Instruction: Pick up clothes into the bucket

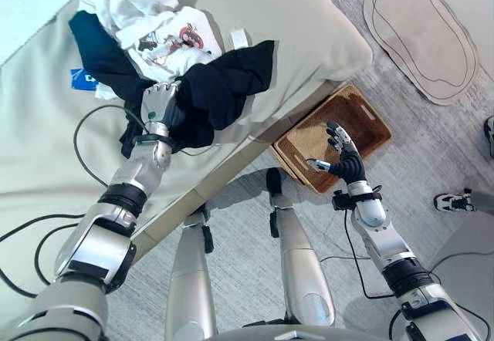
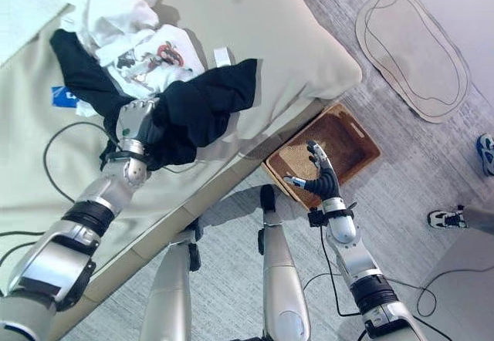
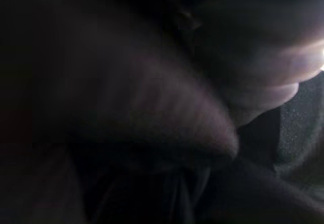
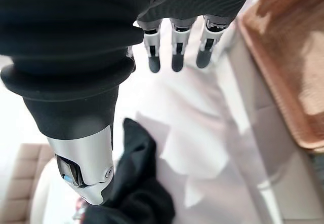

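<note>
A black garment (image 1: pixel 224 82) lies bunched near the edge of the beige bed (image 1: pixel 309 40). My left hand (image 1: pixel 158 100) rests on its middle with fingers curled into the cloth; the left wrist view is covered by dark fabric (image 3: pixel 126 107). Behind it sits a white printed shirt (image 1: pixel 166 36). A brown wicker basket (image 1: pixel 369 114) stands on the floor beside the bed. My right hand (image 1: pixel 346 158) hovers open over the basket's near side, fingers (image 4: pixel 174 51) straight and holding nothing.
A beige oval rug (image 1: pixel 424 32) lies on the grey carpet beyond the basket. A person's shoe (image 1: pixel 455 200) stands at the right, another at the frame's edge. A small blue item (image 1: pixel 81 79) lies by the clothes pile.
</note>
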Motion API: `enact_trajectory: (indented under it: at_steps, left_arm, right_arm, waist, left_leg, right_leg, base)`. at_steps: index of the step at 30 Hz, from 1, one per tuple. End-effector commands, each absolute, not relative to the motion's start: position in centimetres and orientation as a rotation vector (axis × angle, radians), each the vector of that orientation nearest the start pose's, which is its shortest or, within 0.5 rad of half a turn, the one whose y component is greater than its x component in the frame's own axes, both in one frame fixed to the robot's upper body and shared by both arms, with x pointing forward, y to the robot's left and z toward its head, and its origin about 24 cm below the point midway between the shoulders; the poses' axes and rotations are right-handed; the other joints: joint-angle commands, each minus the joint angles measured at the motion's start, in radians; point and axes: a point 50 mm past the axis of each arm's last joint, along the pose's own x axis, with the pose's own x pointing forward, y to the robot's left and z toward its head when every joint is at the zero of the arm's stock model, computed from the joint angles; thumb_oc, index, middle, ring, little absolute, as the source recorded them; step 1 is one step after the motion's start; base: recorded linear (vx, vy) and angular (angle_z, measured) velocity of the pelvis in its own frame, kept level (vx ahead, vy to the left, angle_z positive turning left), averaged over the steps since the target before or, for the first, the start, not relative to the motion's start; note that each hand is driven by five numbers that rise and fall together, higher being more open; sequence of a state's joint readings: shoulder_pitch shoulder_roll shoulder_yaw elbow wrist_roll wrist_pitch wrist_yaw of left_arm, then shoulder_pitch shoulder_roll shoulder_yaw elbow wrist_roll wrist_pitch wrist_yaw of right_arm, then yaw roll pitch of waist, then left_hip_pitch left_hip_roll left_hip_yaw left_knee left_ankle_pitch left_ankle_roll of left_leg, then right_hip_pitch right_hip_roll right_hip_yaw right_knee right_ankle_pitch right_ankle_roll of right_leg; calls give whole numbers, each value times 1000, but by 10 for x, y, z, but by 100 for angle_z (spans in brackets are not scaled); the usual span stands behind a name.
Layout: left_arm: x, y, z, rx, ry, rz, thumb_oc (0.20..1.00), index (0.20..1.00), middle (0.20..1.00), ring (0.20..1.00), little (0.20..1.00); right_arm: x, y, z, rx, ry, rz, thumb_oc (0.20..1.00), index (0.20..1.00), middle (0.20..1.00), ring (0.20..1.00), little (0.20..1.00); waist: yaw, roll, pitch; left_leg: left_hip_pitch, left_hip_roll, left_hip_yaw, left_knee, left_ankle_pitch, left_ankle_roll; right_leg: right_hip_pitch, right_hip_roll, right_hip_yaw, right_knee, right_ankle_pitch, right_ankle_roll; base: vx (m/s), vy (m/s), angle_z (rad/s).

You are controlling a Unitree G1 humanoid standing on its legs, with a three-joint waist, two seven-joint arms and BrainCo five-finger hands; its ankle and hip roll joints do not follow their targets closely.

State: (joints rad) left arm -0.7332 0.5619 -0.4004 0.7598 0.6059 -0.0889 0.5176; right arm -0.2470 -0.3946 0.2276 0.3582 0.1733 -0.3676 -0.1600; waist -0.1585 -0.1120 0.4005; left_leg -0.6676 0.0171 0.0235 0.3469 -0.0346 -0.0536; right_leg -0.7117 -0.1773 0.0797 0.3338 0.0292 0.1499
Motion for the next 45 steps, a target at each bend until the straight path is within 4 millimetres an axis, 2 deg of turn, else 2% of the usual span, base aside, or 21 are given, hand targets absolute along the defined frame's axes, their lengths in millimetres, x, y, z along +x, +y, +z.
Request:
enact_trajectory:
  at_steps: [1, 3, 6, 15, 19, 23, 24, 26, 27, 28, 30, 31, 32, 33, 34, 36, 37, 39, 42, 45]
  left_arm:
    - [356, 225, 124, 1229, -386, 280, 200, 200, 200, 200, 200]
    - [351, 223, 121, 1206, -398, 268, 200, 200, 200, 200, 200]
    - [340, 223, 116, 1177, -412, 246, 200, 200, 200, 200, 200]
    - [319, 225, 120, 1104, -466, 221, 200, 200, 200, 200, 200]
    - [309, 225, 131, 1038, -527, 209, 200, 200, 200, 200, 200]
    - [293, 221, 153, 850, -628, 162, 200, 200, 200, 200, 200]
    - [293, 222, 154, 848, -625, 161, 200, 200, 200, 200, 200]
    - [287, 216, 172, 725, -712, 128, 200, 200, 200, 200, 200]
    - [286, 216, 172, 723, -711, 128, 200, 200, 200, 200, 200]
    - [285, 212, 181, 683, -752, 100, 200, 200, 200, 200, 200]
    - [283, 203, 194, 655, -812, 37, 200, 200, 200, 200, 200]
    - [283, 188, 206, 650, -865, -70, 200, 200, 200, 200, 200]
    - [284, 182, 209, 645, -875, -123, 200, 200, 200, 200, 200]
    - [284, 182, 210, 645, -876, -125, 200, 200, 200, 200, 200]
    - [285, 170, 213, 678, -889, -209, 200, 200, 200, 200, 200]
    - [285, 165, 210, 638, -878, -252, 200, 200, 200, 200, 200]
    - [283, 159, 208, 549, -865, -330, 200, 200, 200, 200, 200]
    - [277, 148, 207, 519, -876, -421, 200, 200, 200, 200, 200]
    - [270, 136, 202, 440, -859, -569, 200, 200, 200, 200, 200]
    - [268, 131, 200, 442, -860, -608, 200, 200, 200, 200, 200]
  right_arm:
    - [285, -203, 63, -256, -240, 0, 1000, 1000, 1000, 1000, 1000]
    - [283, -204, 60, -259, -227, -3, 1000, 1000, 1000, 1000, 1000]
    - [281, -206, 53, -259, -194, -4, 1000, 1000, 1000, 1000, 1000]
    - [278, -205, 44, -245, -152, 6, 1000, 1000, 1000, 1000, 1000]
    - [279, -205, 46, -243, -157, 13, 1000, 1000, 1000, 1000, 1000]
    - [283, -202, 51, -244, -172, 34, 1000, 1000, 1000, 1000, 1000]
    - [283, -202, 51, -244, -171, 36, 1000, 1000, 1000, 1000, 1000]
    - [287, -199, 58, -333, -198, 71, 1000, 1000, 1000, 1000, 1000]
    - [287, -199, 58, -335, -198, 71, 1000, 1000, 1000, 1000, 1000]
    - [291, -197, 64, -398, -217, 101, 1000, 1000, 1000, 1000, 1000]
    - [297, -191, 72, -449, -247, 142, 1000, 1000, 1000, 1000, 1000]
    - [305, -177, 81, -421, -279, 206, 1000, 1000, 1000, 1000, 1000]
    - [306, -169, 86, -353, -296, 250, 1000, 1000, 1000, 1000, 1000]
    - [306, -169, 87, -350, -296, 251, 1000, 1000, 1000, 1000, 1000]
    - [305, -155, 94, -226, -313, 348, 1000, 1000, 1000, 1000, 1000]
    - [306, -150, 93, -201, -302, 375, 1000, 1000, 1000, 1000, 1000]
    - [307, -141, 89, -219, -281, 423, 1000, 1000, 1000, 1000, 1000]
    - [309, -134, 91, -255, -276, 486, 1000, 1000, 1000, 1000, 1000]
    - [312, -124, 86, -149, -223, 554, 1000, 1000, 1000, 1000, 1000]
    - [313, -113, 83, -39, -193, 604, 1000, 1000, 1000, 1000, 1000]
  waist:
    - [11, 34, -53]
    - [23, 38, -59]
    - [44, 42, -78]
    - [78, 54, -121]
    - [93, 56, -148]
    - [108, 61, -182]
    - [107, 61, -180]
    - [117, 66, -200]
    - [116, 66, -198]
    - [120, 67, -207]
    - [123, 70, -218]
    - [128, 73, -235]
    - [127, 74, -239]
    - [129, 73, -237]
    - [129, 74, -253]
    - [132, 74, -259]
    - [134, 73, -274]
    - [137, 71, -285]
    - [141, 69, -303]
    - [145, 68, -312]
  left_leg:
    - [29, -14, 14, 33, -48, 21]
    - [71, -14, 9, 13, -53, 19]
    - [159, -18, -4, -56, -28, 16]
    - [316, -10, -35, -159, -3, 7]
    - [366, -5, -39, -181, -1, 3]
    - [430, 2, -43, -220, 5, -1]
    - [435, 2, -44, -223, 6, -2]
    - [466, 3, -49, -239, 9, -3]
    - [469, 3, -49, -240, 9, -3]
    - [478, 4, -49, -244, 10, -4]
    - [500, 6, -50, -256, 12, -5]
    - [526, 8, -47, -269, 13, -5]
    - [538, 8, -45, -276, 14, -5]
    - [541, 8, -44, -277, 14, -5]
    - [562, 11, -41, -287, 15, -5]
    - [575, 13, -38, -295, 16, -6]
    - [597, 17, -36, -305, 18, -7]
    - [616, 20, -33, -311, 17, -9]
    - [643, 23, -28, -321, 15, -10]
    - [659, 26, -23, -329, 15, -11]
  right_leg:
    - [83, -43, -64, -97, 63, 38]
    - [131, -45, -70, -115, 56, 37]
    - [224, -56, -93, -165, 65, 35]
    - [397, -51, -140, -248, 64, 29]
    - [453, -42, -158, -276, 66, 29]
    - [518, -31, -173, -305, 64, 26]
    - [522, -31, -173, -306, 64, 26]
    - [551, -26, -184, -314, 59, 23]
    - [554, -25, -184, -315, 59, 23]
    - [562, -24, -185, -318, 58, 24]
    - [582, -20, -191, -324, 55, 23]
    - [602, -16, -192, -329, 54, 23]
    - [612, -14, -192, -331, 53, 24]
    - [614, -14, -192, -332, 53, 24]
    - [630, -11, -193, -334, 51, 25]
    - [642, -11, -195, -337, 48, 26]
    - [660, -10, -197, -341, 45, 25]
    - [678, -7, -198, -345, 42, 24]
    - [701, -5, -200, -353, 38, 24]
    - [713, -3, -200, -358, 37, 24]
  base:
    - [20, -8, 7]
    - [56, -27, 5]
    - [65, -49, 12]
    - [63, -42, 16]
    - [47, -33, 10]
    - [71, -39, 9]
    - [43, -24, 0]
    - [62, -36, 2]
    - [53, -33, 4]
    - [36, -22, 4]
    - [69, -33, 3]
    - [85, -32, 4]
    - [67, -25, 5]
    - [53, -18, 1]
    - [35, -13, -1]
    - [67, -13, -2]
    - [94, -23, -2]
    - [76, -32, -4]
    - [63, -27, -2]
    - [46, -16, -2]
